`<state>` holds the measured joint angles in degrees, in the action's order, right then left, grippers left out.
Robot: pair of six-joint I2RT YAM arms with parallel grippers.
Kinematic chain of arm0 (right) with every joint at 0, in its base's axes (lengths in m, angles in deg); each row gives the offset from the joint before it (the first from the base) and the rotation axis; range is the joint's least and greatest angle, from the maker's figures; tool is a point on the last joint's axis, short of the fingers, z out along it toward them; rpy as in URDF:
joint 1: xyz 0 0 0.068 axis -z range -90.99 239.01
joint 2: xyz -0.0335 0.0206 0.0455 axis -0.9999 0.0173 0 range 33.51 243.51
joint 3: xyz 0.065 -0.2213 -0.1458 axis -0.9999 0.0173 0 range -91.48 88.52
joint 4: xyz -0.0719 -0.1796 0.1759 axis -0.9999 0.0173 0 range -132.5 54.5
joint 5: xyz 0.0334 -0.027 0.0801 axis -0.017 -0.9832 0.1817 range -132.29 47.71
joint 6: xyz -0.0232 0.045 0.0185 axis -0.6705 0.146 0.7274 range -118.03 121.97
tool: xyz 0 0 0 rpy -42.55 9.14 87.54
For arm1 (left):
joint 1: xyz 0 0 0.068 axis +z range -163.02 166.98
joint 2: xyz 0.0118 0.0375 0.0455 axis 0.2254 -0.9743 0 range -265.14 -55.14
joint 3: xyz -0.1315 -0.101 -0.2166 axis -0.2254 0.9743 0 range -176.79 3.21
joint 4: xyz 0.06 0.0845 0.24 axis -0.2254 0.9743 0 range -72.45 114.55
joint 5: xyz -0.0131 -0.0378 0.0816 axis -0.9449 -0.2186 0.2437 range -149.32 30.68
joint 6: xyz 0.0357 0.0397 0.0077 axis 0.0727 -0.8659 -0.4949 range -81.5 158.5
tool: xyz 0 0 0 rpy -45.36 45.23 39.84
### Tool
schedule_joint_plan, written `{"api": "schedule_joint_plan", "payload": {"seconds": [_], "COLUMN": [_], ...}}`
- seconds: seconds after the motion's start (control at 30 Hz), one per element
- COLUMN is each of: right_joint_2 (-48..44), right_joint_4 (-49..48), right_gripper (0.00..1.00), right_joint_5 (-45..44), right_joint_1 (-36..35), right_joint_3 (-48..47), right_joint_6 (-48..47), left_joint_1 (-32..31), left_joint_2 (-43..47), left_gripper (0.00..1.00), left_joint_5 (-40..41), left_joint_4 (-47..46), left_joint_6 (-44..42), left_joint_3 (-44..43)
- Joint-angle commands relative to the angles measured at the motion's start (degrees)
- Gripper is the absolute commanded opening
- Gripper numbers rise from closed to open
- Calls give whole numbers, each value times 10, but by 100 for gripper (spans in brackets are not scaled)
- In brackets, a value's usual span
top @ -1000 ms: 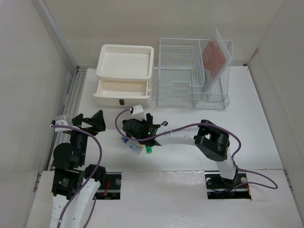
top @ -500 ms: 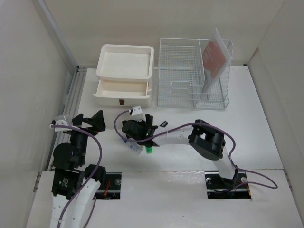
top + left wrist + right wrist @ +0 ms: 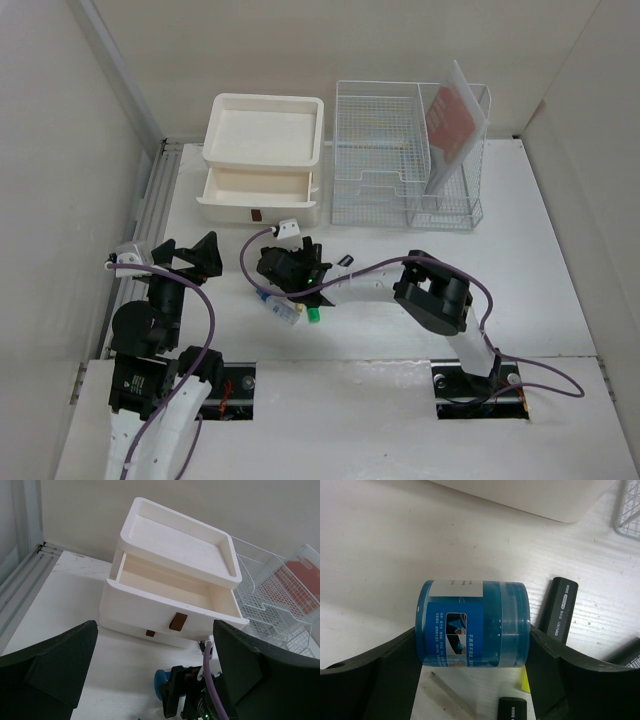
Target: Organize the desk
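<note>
A blue cylindrical jar (image 3: 472, 625) with a printed label lies on its side on the white desk (image 3: 520, 260). My right gripper (image 3: 472, 645) straddles it, one finger pressed against each flat end. From above, the right gripper (image 3: 285, 268) hides the jar; the left wrist view shows the jar (image 3: 161, 685) as a blue disc beside it. Two black markers (image 3: 560, 611) lie right of the jar. My left gripper (image 3: 185, 255) hangs wide open over the desk's left side, holding nothing.
A cream drawer box (image 3: 262, 170) stands at the back with its upper drawer (image 3: 170, 587) pulled out. A white wire rack (image 3: 405, 155) beside it holds a red-brown booklet (image 3: 447, 120). A white tube (image 3: 283, 310) and a green piece (image 3: 313, 316) lie near the right gripper. A grey rail (image 3: 150, 200) runs along the left edge.
The right arm has shifted slightly left and its jaws have narrowed from wide open onto the blue jar. The left arm has not moved.
</note>
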<state>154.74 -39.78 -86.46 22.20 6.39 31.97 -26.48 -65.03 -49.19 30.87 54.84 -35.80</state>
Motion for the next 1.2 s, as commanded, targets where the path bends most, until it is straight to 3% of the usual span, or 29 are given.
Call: {"api": "schedule_joint_plan", "payload": {"seconds": [0.0,0.13,0.2,0.23,0.43,0.9,1.03,1.17], "right_joint_2": [10,5,-2,-10,-69,-182,-202,-218], "right_joint_4": [-27,-32,-32,-32,-32,-16,43,98], "right_gripper": [55,25,3,0,0,0,0,0], "right_joint_5": [-15,-10,-10,-10,5,59,118,265], "right_joint_1": [2,2,2,2,2,-28,-28,-28], "right_joint_3": [-17,-7,-1,6,38,43,15,-13], "right_joint_6": [-6,-6,-6,-6,-12,-144,-157,-168], "left_joint_1": [-3,-3,-3,-3,-3,-3,-3,-3], "left_joint_2": [0,0,0,0,0,-10,-10,-10], "left_gripper": [100,100,100,100,100,100,100,100], "left_joint_5": [-5,-5,-5,-5,-5,-5,-5,1], "left_joint_4": [-17,-17,-17,-17,-17,-17,-17,-17], "left_joint_6": [-3,-3,-3,-3,-3,-3,-3,-3], "left_joint_3": [0,0,0,0,0,0,0,0]}}
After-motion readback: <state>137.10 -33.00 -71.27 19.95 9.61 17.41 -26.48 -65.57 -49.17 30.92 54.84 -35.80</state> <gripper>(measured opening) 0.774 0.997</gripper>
